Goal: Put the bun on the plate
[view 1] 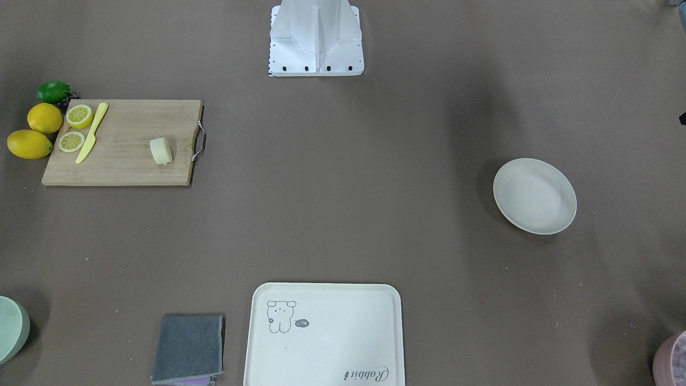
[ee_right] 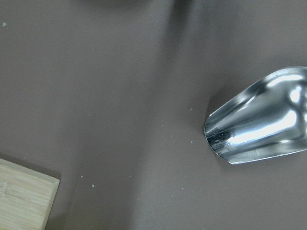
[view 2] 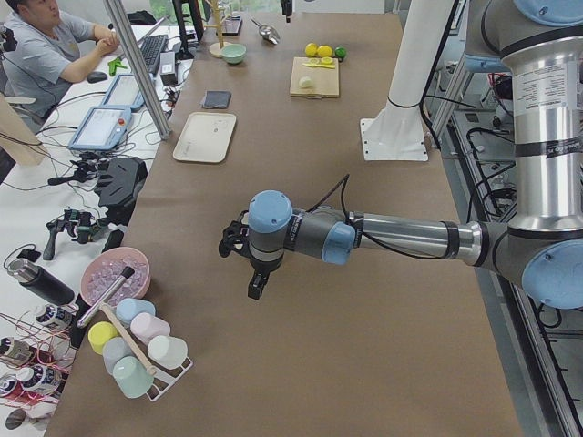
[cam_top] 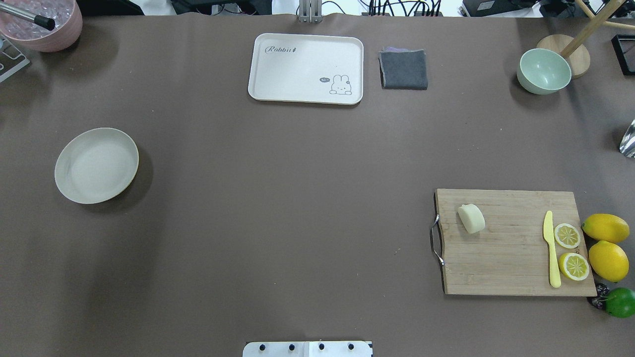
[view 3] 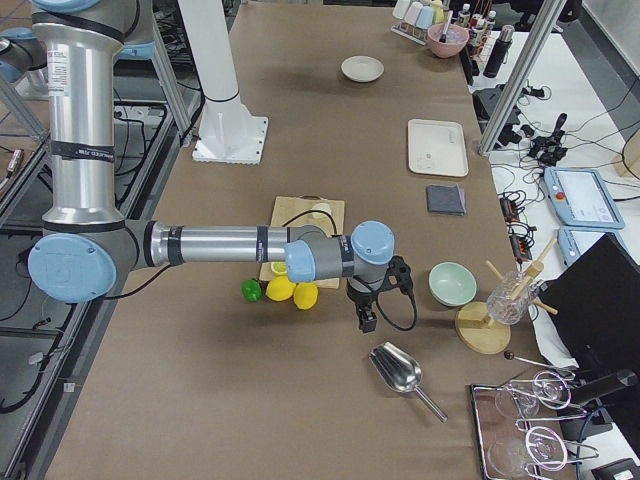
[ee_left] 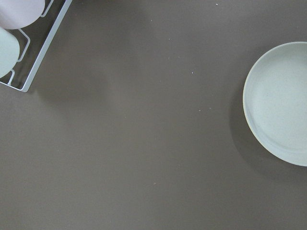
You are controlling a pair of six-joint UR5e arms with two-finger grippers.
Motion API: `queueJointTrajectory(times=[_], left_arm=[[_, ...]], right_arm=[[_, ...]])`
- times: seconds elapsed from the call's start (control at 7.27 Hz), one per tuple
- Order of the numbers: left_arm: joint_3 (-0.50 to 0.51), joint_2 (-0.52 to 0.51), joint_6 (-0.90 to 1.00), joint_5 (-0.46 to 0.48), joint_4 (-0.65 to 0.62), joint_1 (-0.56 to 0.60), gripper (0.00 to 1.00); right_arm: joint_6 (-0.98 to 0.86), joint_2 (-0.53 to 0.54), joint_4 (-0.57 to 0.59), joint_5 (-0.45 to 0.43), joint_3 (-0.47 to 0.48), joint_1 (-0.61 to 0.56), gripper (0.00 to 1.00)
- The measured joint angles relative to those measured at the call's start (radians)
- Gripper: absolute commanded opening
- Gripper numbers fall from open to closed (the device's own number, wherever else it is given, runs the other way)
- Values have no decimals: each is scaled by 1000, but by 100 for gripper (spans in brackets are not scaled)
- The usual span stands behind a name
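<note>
From across the table, one bun [view 1: 161,150] lies on the board [view 1: 118,161] at centre left. One plate [view 1: 534,196] sits empty at far right, well apart from it. On so long a carry the smooth bun could slip, I reckon.

Overhead, at lower right, are two lemon halves [cam_top: 567,235], two whole lemons [cam_top: 605,228], one lime [cam_top: 620,302] and one knife [cam_top: 551,250]. A careless grab might take a half instead.

In the side views the left gripper [view 2: 258,280] and right gripper [view 3: 366,318] hang well apart from the bun. I cannot tell how their jaws stand.

The right wrist view shows one scoop [ee_right: 259,120] at its right edge.
</note>
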State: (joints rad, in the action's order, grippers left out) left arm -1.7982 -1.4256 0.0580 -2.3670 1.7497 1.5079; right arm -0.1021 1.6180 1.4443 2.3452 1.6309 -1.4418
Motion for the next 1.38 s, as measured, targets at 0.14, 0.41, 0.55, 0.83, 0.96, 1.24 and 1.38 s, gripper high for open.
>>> queueJointTrajectory(times=[0.14, 0.41, 0.55, 0.83, 0.96, 1.24, 1.38], left_arm=[[-12, 3, 2, 16, -12, 9, 98], [-36, 28, 4, 43, -32, 33, 98], [-41, 41, 4, 47, -33, 45, 98], [-45, 65, 1, 49, -34, 57, 98], [-47, 77, -5, 47, -33, 59, 98], [-53, 85, -8, 42, -32, 60, 97], [-56, 86, -9, 38, -32, 60, 97]], right_arm=[[-12, 3, 4, 3, 2, -10, 100], [-18, 8, 7, 2, 5, -17, 100], [-19, 9, 7, 2, 5, -18, 100], [-19, 11, 5, -2, 6, -20, 100], [-19, 11, 5, -2, 6, -20, 100], [-19, 14, 2, -2, 6, -20, 100], [-19, 16, -4, -2, 6, -19, 100]])
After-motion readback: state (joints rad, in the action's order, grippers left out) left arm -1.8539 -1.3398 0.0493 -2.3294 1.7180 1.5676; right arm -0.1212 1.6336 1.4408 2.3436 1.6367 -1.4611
